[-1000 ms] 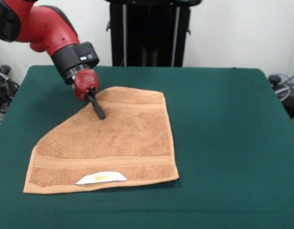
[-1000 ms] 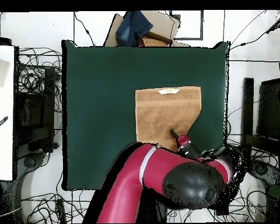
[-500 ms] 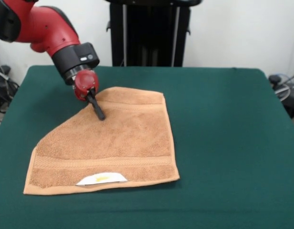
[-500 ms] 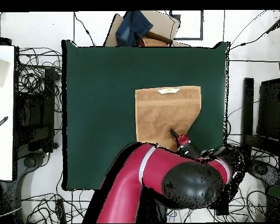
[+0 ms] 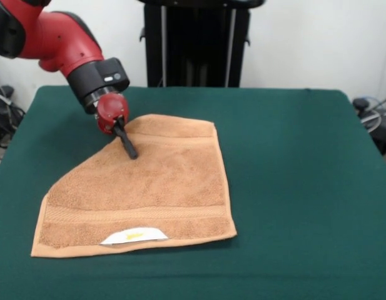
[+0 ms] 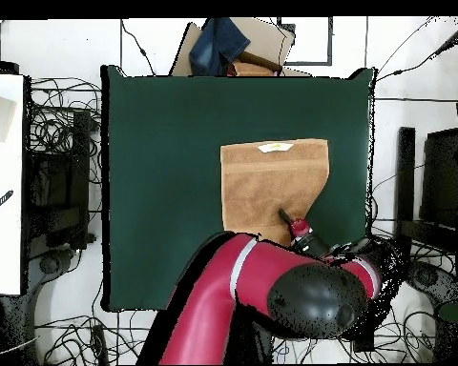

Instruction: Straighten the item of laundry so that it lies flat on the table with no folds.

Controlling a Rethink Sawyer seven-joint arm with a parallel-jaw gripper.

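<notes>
Where the red and black arm comes down at the left of the front view, its black gripper (image 5: 131,152) rests its tip on the light orange-tan terry towel (image 5: 155,181), near the towel's far left edge; I cannot tell whether it is spread or pressed together. That far left corner is folded under, leaving a slanted edge. The towel lies left of centre on the dark green felt-covered table (image 5: 305,187), its white label with yellow mark (image 5: 134,235) at the near hem

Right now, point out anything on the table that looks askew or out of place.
The towel is not a full rectangle: one far corner is missing, leaving a diagonal edge, apparently folded. The gripper rests at that edge's upper end.
</notes>
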